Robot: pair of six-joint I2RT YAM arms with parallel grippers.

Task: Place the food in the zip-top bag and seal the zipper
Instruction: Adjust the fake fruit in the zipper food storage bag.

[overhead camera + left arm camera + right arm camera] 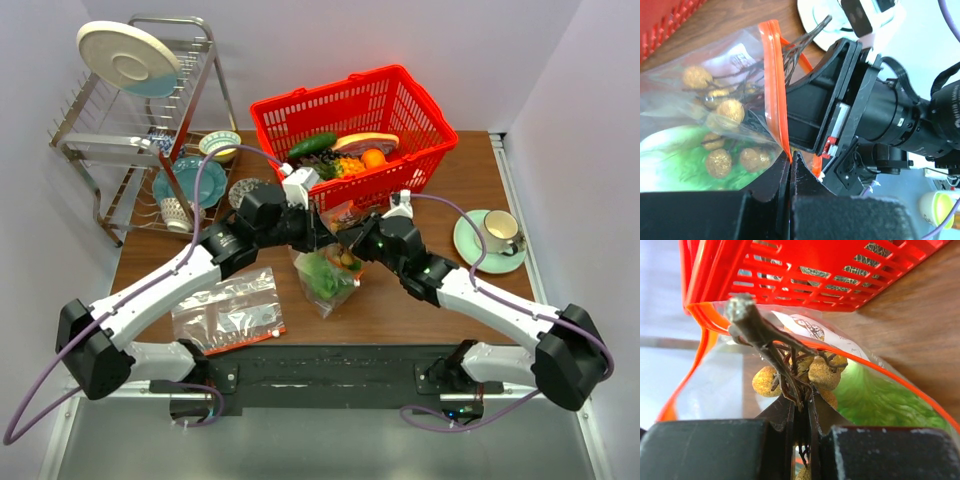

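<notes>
Left pincer (791,161) at the bottom of its wrist view is clamped shut on the zipper (776,85), pinching one lip of the bag (660,90) and drawing it up and aside, which looks meant to hold the mouth open. Right pincer (800,412) is shut on the woody stem (757,327) of the brown fruits (822,372). It carries the bunch by its twigs so the fruits hang free, and they sit inside the orange loop of the mouth, some already behind the plastic. Past them, at lower right of that view, the cabbage (875,395) glows green inside the bag, so that one is done. From above, both arms meet at mid-frame over the bag, which the left one holds up off the bench (420,310) just below the red basket (425,115). The cucumber (312,145) lies in the basket, not yet bagged. A second bag (228,315) lies flat at lower left, untouched. My read: fruits going in, cucumber and sealing to come, and the long stem may snag the lip.
</notes>
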